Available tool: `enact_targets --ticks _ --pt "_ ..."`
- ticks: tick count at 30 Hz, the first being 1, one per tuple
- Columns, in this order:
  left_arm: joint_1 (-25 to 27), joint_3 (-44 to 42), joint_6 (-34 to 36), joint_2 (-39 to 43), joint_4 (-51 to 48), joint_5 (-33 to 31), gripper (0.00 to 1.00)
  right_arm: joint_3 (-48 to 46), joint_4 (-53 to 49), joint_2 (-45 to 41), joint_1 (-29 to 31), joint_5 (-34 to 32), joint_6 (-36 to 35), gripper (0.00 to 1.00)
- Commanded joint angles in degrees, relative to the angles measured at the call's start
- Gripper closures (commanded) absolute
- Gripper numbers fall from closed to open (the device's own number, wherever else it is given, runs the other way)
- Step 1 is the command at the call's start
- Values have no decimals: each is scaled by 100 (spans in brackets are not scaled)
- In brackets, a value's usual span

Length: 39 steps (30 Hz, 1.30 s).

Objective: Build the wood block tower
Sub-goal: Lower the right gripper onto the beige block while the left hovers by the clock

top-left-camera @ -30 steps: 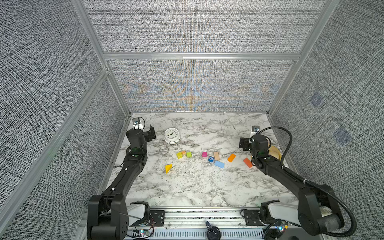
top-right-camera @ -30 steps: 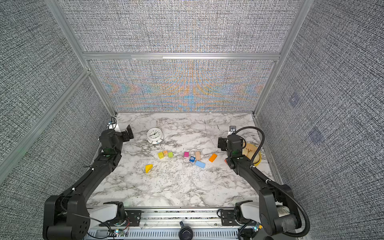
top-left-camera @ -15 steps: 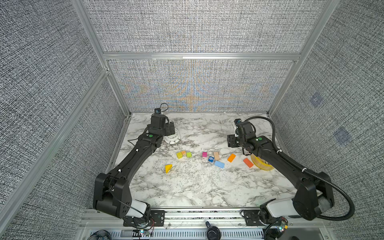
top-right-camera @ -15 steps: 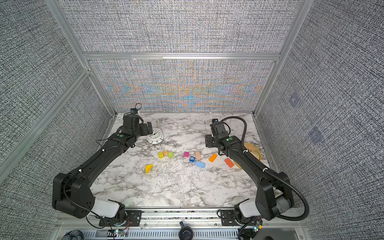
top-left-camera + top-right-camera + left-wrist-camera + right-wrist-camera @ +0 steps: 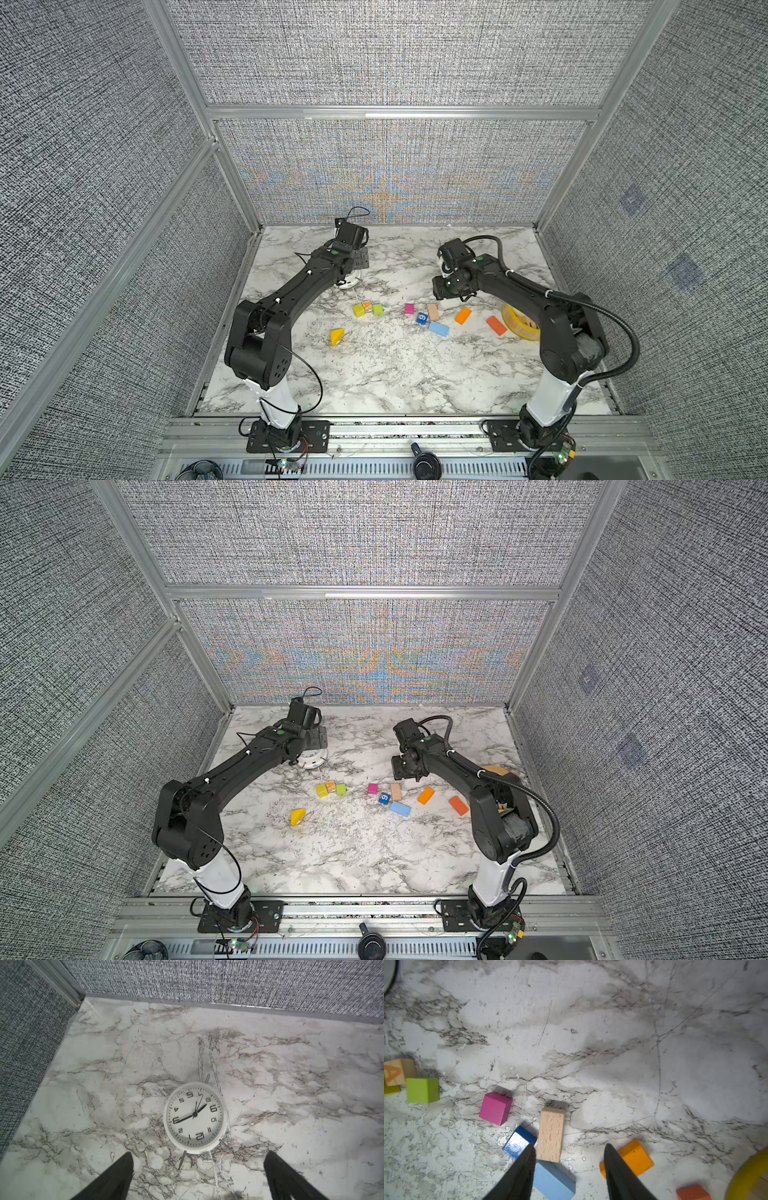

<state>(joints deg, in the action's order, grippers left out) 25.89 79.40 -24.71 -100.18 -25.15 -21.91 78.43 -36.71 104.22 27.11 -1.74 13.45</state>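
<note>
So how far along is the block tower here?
Done: nothing; the wood blocks lie scattered on the table, none stacked. In hand: nothing held; the right gripper hovers open near the tan slab, the left gripper open near the clock. Left: the entire tower.

Walls: grey woven fabric panels (image 5: pixel 395 54) are set on three sides; a coloured moiré shimmer is seen on the rear one.
Frame: the panels are held by aluminium bars (image 5: pixel 399 112).
Floor: a white marble-patterned surface (image 5: pixel 374 374) with grey veins is laid.
Front edge: a metal rail (image 5: pixel 415 432) is mounted.
Light: even; soft shadows are cast.
</note>
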Motion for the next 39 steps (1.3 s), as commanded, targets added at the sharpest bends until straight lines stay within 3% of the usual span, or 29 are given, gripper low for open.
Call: enact_targets --ticks 1,9,23,31,39 --pt "4 -290 -167 94 348 -102 1 98 -238 216 58 238 -90 48" --pt "4 -911 -44 71 984 -102 1 138 -324 598 179 313 -70 50" --pt "6 -985 -172 -124 1082 111 1 250 -330 1099 225 174 -146 51" --pt "5 -1026 -192 -92 1104 133 1 277 -405 1058 241 114 -159 72" --pt "8 -1093 -278 -55 1119 190 1 933 -720 1115 225 -45 147 74"
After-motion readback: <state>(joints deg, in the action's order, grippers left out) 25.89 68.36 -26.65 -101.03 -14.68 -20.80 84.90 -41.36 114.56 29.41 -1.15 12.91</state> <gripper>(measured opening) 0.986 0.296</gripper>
